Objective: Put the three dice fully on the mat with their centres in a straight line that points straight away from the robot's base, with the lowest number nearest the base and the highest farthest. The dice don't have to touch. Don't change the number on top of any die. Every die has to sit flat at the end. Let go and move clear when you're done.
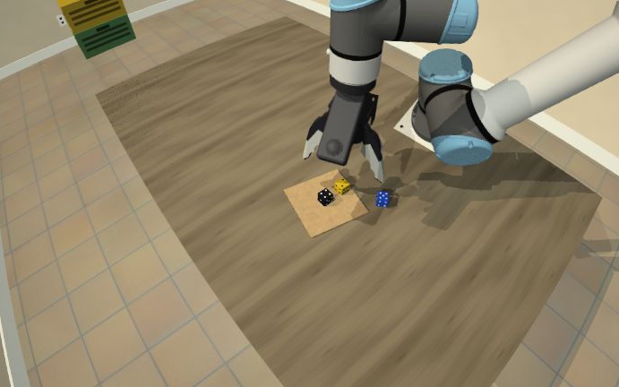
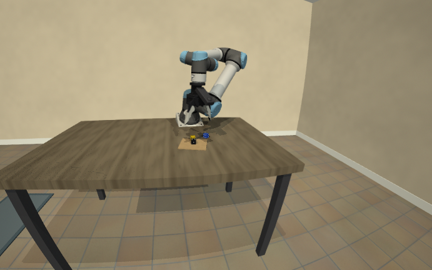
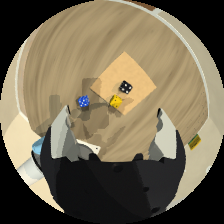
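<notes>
Wall: pale, plain plaster point(image 1: 590, 123) point(image 2: 109, 50) point(image 3: 212, 52), behind the robot base in the exterior view.
Counter: brown wood-grain top point(image 1: 234, 144) point(image 2: 109, 150) point(image 3: 60, 60), bearing the mat, the dice and the base.
Robot base: white plate point(image 1: 405, 124) point(image 2: 179, 124) point(image 3: 95, 148), between 1 and 2 o'clock from the mat, top view.
Mat: tan square point(image 1: 321, 221) point(image 2: 190, 147) point(image 3: 127, 65), lying on the counter.
Black die point(image 1: 324, 196) point(image 2: 193, 142) point(image 3: 126, 87): on the mat, near its middle.
Yellow die point(image 1: 342, 185) point(image 2: 192, 137) point(image 3: 116, 101): at 2 o'clock from the black die in the top view, close to the mat's base-side edge; full clearance of that edge cannot be confirmed.
Blue die point(image 1: 382, 198) point(image 2: 205, 135) point(image 3: 84, 101): off the mat, at 3 o'clock from it in the top view, resting on the counter.
Top numbers: pips too small to certify.
Fingers point(image 1: 344, 168) point(image 2: 198, 120): wide open, nothing gripped, raised above the counter and apart from all three dice.
Line: incomplete, two dice on the mat, one outside.
</notes>
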